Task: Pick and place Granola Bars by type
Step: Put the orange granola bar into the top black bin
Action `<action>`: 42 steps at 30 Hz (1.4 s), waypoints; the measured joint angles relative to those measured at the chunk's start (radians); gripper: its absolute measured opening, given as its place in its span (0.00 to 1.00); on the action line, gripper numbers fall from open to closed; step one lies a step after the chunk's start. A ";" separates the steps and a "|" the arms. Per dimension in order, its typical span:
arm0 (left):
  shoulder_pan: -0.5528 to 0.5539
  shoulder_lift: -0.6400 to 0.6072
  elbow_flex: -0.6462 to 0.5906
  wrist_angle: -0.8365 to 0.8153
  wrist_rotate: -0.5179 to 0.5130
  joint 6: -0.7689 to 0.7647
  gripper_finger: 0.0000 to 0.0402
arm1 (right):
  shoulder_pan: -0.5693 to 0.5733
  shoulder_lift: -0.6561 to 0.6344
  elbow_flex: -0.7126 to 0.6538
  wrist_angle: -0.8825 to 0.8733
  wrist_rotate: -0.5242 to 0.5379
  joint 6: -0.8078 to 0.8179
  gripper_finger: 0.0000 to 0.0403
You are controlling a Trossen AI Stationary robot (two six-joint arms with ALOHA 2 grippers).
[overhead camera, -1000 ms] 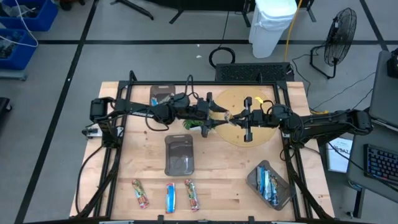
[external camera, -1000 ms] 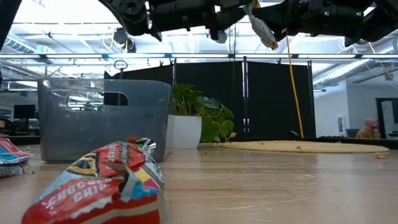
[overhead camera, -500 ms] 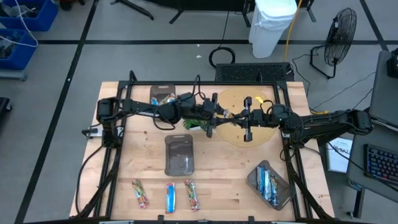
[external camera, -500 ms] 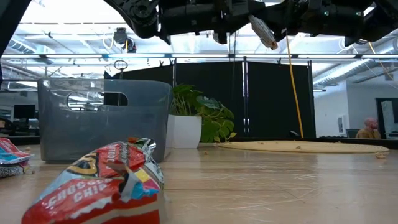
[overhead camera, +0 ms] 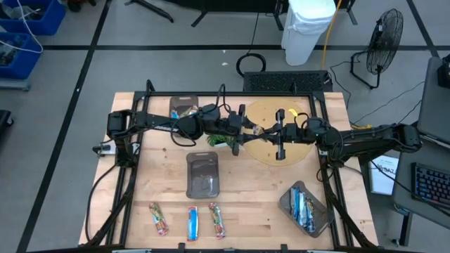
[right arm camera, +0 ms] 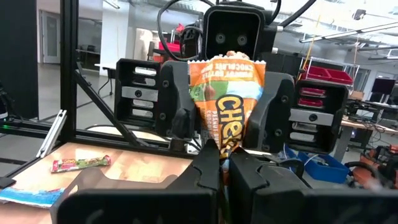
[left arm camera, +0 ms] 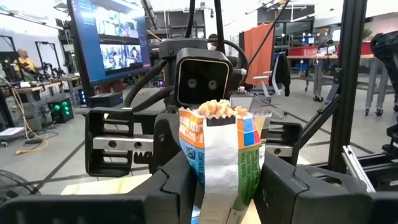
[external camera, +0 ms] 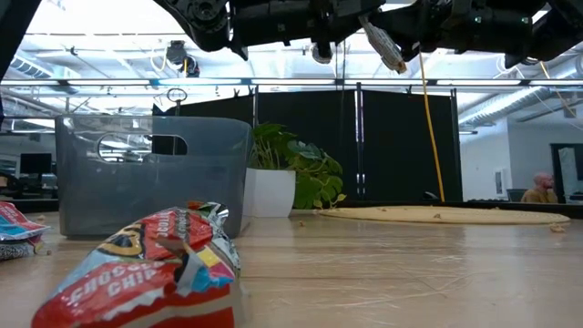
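Note:
One granola bar (overhead camera: 259, 131) in an orange, green and white wrapper is high in the air over the table's far middle, between my two grippers, which face each other. My left gripper (overhead camera: 253, 129) comes from the left and my right gripper (overhead camera: 265, 131) from the right. The right one is shut on this bar; the left one is part open. The bar shows in the left wrist view (left arm camera: 221, 155), in the right wrist view (right arm camera: 227, 99) and at the top of the low view (external camera: 383, 41). Three more bars (overhead camera: 192, 222) lie flat in a row near the table's near edge. My left gripper has the bar between its two fingers (left arm camera: 174, 180), one on each long side edge (left arm camera: 189, 155). It comes level from the table's left. The bar is lifted clear of the table. My right gripper pinches the bar's flat faces (right arm camera: 219, 144) between its two shut fingers. It comes level from the table's right. The bar slants in the air, with a free end (external camera: 399, 64) pointing down.
A tray (overhead camera: 183, 107) with bars stands at the far left, a tray (overhead camera: 202, 174) in the middle, and a tray (overhead camera: 304, 207) with blue bars at the near right. A small plant (overhead camera: 223, 140) stands below the grippers, beside a round tan mat (overhead camera: 295, 151).
My left gripper has gone toward the table's right edge, up to the bar held by my right gripper, and its fingers now stand at the bar's sides. My right gripper and the bar have kept still.

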 joint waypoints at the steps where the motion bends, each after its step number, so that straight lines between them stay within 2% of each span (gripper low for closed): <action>1: 0.000 -0.001 0.000 0.000 0.000 0.000 0.34 | 0.000 -0.001 0.000 -0.001 0.000 0.000 0.00; 11: 0.000 -0.001 0.000 0.001 -0.002 0.013 0.33 | 0.000 0.000 0.000 -0.006 0.000 0.000 0.00; 14: 0.000 -0.001 0.000 0.001 -0.004 0.016 0.27 | 0.000 0.001 0.000 -0.006 0.001 0.000 0.00; 19: 0.006 -0.020 0.000 -0.026 -0.003 0.037 0.10 | 0.000 0.001 0.000 -0.005 0.002 0.001 0.00; 23: 0.012 -0.033 0.000 -0.061 -0.003 0.043 0.08 | 0.000 0.003 0.000 -0.007 0.009 0.022 0.02; 26: 0.015 -0.039 0.000 -0.062 -0.001 0.045 0.07 | 0.000 -0.001 -0.001 -0.017 0.007 0.025 0.10; 35: 0.027 -0.110 0.000 -0.154 -0.005 0.069 0.06 | 0.000 -0.032 -0.003 -0.095 0.003 0.031 0.47; 38: 0.037 -0.170 -0.005 -0.240 -0.005 0.087 0.06 | 0.000 -0.098 -0.003 -0.159 0.009 0.058 0.53; 42: 0.044 -0.253 -0.030 -0.362 -0.005 0.130 0.06 | 0.000 -0.203 -0.003 -0.310 0.077 0.071 0.55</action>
